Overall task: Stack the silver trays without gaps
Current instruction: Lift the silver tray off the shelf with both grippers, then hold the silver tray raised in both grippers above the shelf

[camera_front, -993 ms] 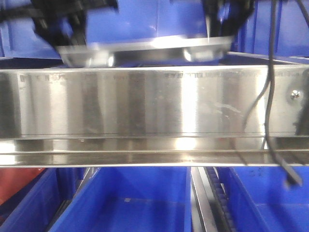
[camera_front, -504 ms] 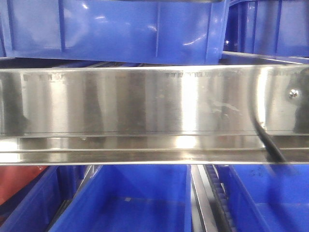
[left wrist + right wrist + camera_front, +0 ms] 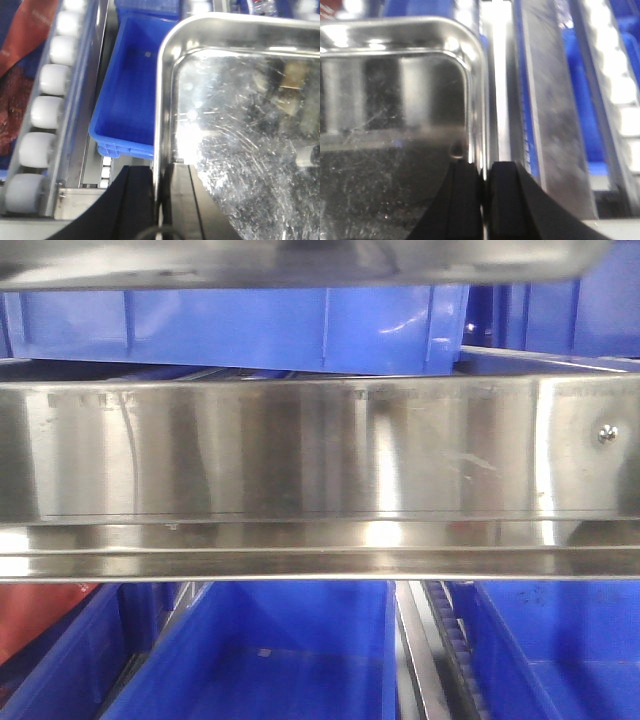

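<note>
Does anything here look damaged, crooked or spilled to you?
Nothing is spilled. The silver tray has a heavily scratched, scuffed floor in both wrist views, though no dent shows. The left gripper and the right gripper each pinch its rim on opposite sides.

Bright light; glare streaks on steel rail; wrist views soft, silver tray blurred.
</note>
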